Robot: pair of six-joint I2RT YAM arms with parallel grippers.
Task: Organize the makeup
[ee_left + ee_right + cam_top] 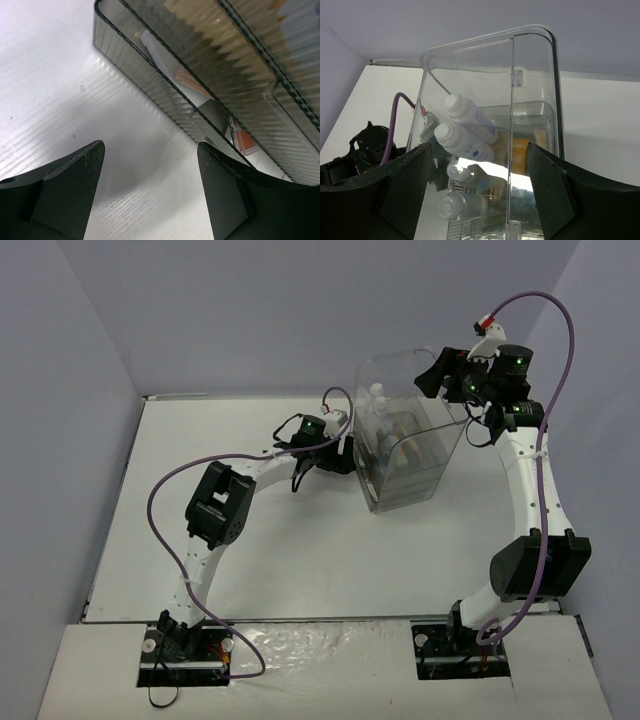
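The makeup sits inside the clear plastic case (400, 490). Two white bottles (465, 130) lean in its upper compartment, also seen from above (378, 400). An orange flat case (245, 141) and a white piece (159, 50) show through the ribbed drawer fronts (150, 85). A beige-orange item (520, 152) lies behind the divider. My left gripper (150, 175) is open, low over the table beside the case's bottom drawer (340, 458). My right gripper (477, 165) is open, held above the case's far right rim (440, 375), nothing between its fingers.
The clear case stands at the middle back of the white table (250, 540). Grey walls close in the back and both sides. A purple cable (170, 490) loops off the left arm. The left arm's wrist (370, 145) shows left of the case in the right wrist view.
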